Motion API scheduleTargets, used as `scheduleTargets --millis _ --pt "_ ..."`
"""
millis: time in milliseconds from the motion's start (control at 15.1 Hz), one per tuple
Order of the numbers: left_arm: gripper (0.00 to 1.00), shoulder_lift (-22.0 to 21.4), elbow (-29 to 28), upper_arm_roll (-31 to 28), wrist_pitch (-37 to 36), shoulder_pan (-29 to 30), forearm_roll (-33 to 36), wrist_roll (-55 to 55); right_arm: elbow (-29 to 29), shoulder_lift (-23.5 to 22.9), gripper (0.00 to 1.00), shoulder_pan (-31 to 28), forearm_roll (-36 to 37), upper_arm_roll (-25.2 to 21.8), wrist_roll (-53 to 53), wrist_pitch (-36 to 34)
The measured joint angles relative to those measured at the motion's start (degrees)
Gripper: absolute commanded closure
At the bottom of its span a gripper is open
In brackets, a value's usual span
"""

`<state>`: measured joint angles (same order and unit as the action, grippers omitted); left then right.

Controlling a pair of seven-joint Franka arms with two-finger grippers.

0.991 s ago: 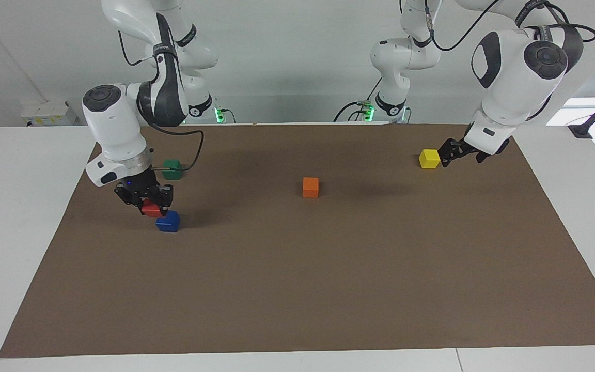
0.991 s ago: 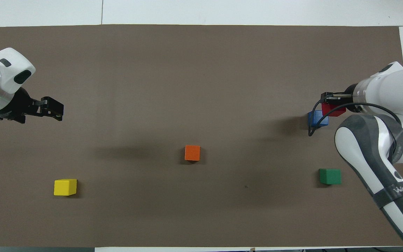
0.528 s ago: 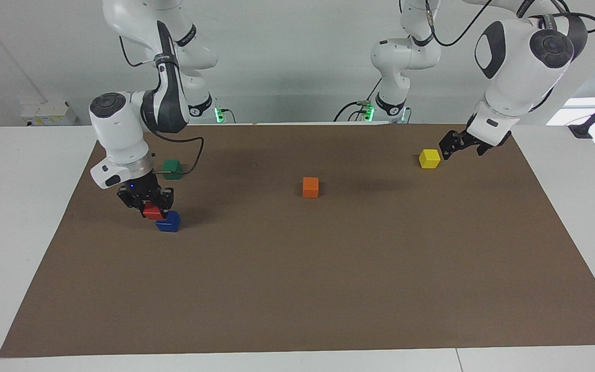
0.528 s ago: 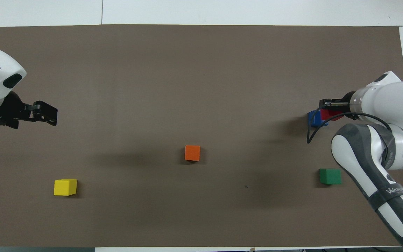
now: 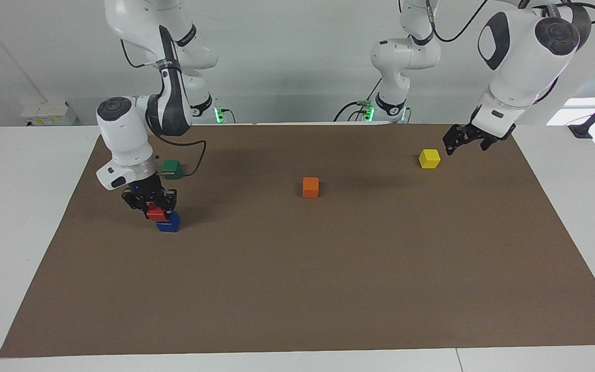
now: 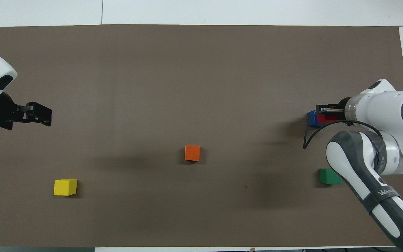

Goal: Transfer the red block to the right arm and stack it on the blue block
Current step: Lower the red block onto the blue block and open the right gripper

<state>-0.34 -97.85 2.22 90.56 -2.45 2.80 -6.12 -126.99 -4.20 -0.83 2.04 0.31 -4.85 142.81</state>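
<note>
The right gripper [image 5: 156, 205] is pinching the red block [image 5: 156, 212] and holds it directly over the blue block [image 5: 168, 223], low enough that the two cubes appear to touch or nearly touch; contact cannot be confirmed. The blue block sits on the brown worktop [image 5: 297, 289] toward the right arm's end, farther from the robots than the green block [image 5: 172, 168]. The grip looks retained for alignment: in the inspector's judgement the handover is complete and the stacking step is in its last stage, with release outstanding. The red block appears offset slightly sideways on the blue one, so an early release risks a tilted or slipping stack. The left gripper [image 5: 464, 139] waits in the air near the yellow block [image 5: 429, 158] at the left arm's end; its fingers are spread. The orange block [image 5: 310, 187] stands alone at mid-worktop. The facing view shows the vertical relation of red over blue and the gripper's height. The overhead view hides most of both cubes under the right wrist, yet it confirms the sideways overlap of red block [image 6: 327, 119] and blue block [image 6: 312, 119].
</note>
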Motion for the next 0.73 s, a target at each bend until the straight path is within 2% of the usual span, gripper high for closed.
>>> scheduleTargets --millis 726 --pt "0.00 -0.1 1.8 0.1 3.9 0.0 -3.6 0.0 -1.5 -0.5 1.00 0.0 0.0 0.0 0.1 2.4"
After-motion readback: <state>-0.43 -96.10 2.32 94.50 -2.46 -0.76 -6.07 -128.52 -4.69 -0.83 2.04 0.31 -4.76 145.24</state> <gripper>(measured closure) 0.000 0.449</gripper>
